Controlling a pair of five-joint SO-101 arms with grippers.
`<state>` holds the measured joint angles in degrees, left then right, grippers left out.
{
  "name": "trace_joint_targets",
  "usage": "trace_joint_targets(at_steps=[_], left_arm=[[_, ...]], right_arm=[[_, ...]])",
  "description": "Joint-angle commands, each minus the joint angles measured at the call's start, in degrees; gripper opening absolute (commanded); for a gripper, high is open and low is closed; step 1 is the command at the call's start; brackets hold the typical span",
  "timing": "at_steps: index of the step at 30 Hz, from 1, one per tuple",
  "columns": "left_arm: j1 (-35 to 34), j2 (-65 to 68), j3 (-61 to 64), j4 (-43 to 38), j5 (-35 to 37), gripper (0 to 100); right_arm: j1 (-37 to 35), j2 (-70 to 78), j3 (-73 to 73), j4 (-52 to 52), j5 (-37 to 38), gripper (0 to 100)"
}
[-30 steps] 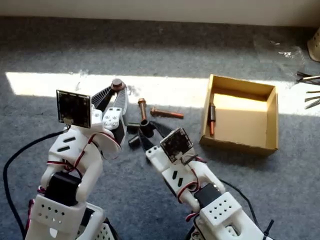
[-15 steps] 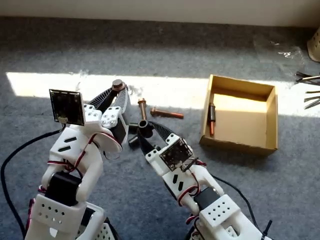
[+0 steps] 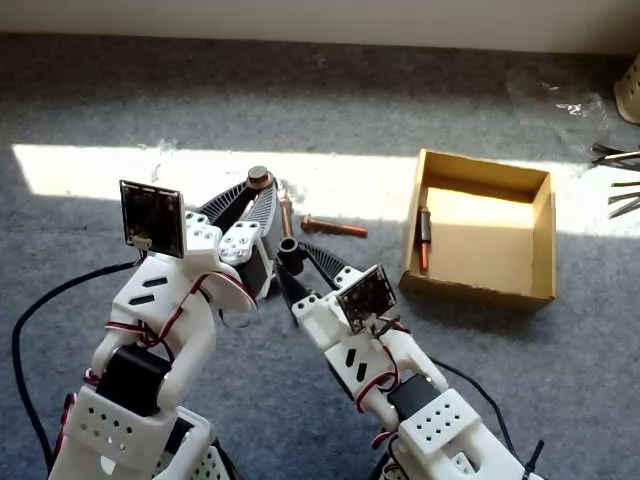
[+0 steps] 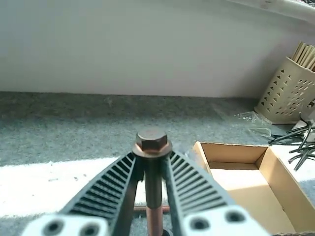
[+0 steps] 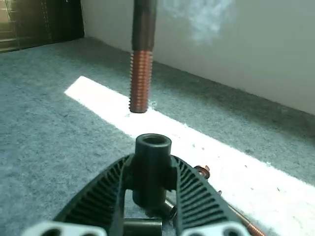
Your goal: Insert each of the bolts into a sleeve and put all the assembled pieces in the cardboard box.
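My left gripper (image 3: 256, 190) is shut on a copper bolt (image 3: 260, 179), held head up with its threaded end down (image 4: 153, 182). Just beside it my right gripper (image 3: 290, 252) is shut on a black sleeve (image 3: 288, 246), bore upward. In the right wrist view the bolt's thread (image 5: 140, 81) hangs a little above and slightly beyond the sleeve (image 5: 153, 164), apart from it. A loose bolt (image 3: 335, 228) lies on the carpet and another (image 3: 286, 212) is partly hidden behind my left gripper. The cardboard box (image 3: 478, 288) at the right holds one assembled piece (image 3: 424, 238).
A loose sleeve (image 5: 142, 227) lies on the grey carpet under my right gripper (image 5: 152, 162). A beige utensil holder (image 4: 289, 91) and dark tools (image 3: 618, 155) stand beyond the box (image 4: 230, 153). A wall runs along the far edge.
My left gripper has moved right with the bolt, bringing it close above the sleeve. My right gripper has kept its hold on the sleeve with only a small shift.
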<state>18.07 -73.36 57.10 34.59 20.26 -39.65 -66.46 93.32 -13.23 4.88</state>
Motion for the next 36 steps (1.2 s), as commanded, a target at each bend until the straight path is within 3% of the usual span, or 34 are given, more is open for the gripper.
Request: trace_joint_targets(at_steps=[1,11,16,36], left_arm=[[1.2,-1.4,-3.8,-1.4,0.2,1],[1.2,-1.4,0.8,-5.5,0.2,1],[1.2,-1.4,0.8,-5.5,0.2,1],[1.2,-1.4,2.8,-5.5,0.2,1]], right_arm=[[-2.3,-1.0,-1.0,-0.9,-0.5,0.5],[-2.8,-1.0,-1.1,-0.9,0.0,0.5],[0.7,-1.0,-3.2,-0.9,-0.4,0.5],[-0.5,-1.0,-3.6,-0.9,0.1,0.5]])
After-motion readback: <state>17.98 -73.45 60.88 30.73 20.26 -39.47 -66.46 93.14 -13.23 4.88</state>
